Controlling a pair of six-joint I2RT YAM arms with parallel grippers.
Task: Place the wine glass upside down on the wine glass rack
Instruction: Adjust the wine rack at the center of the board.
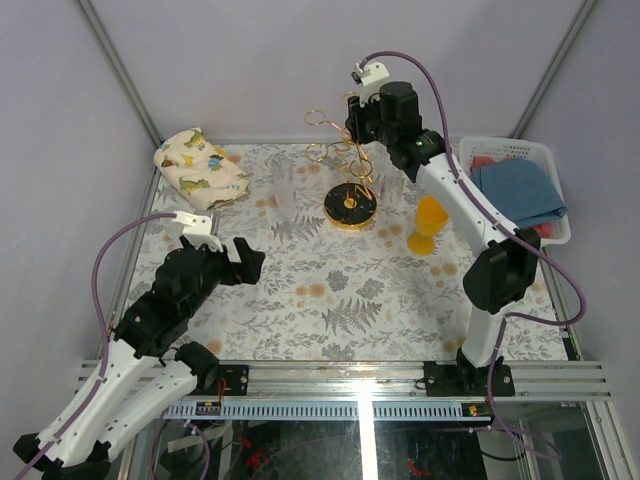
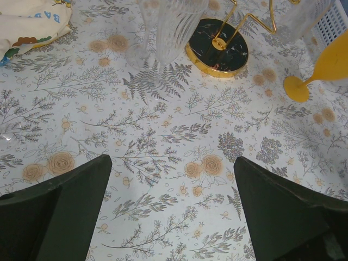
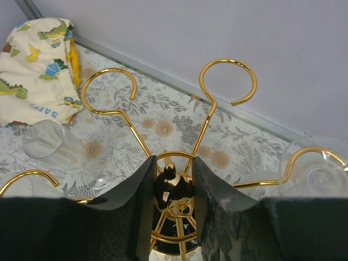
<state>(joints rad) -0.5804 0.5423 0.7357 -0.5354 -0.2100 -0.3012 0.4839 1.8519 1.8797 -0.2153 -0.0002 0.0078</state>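
Note:
The gold wine glass rack [image 1: 350, 203] stands at the back middle on its round black base [image 2: 217, 41]. My right gripper [image 3: 173, 163] hangs over its crown, jaws shut on the top of the pole. A clear wine glass [image 3: 321, 176] stands on the table right of the rack; its bowl shows in the left wrist view too [image 2: 307, 13]. Another clear wine glass [image 2: 166, 24] stands upright on the table left of the rack. My left gripper [image 2: 173, 163] is open over bare cloth, far from both.
A yellow wine glass [image 1: 428, 225] stands right of the rack. A dinosaur-print cloth [image 1: 200, 165] lies at the back left. A white basket [image 1: 545, 160] with a blue cloth sits at the right edge. Walls close the back and sides.

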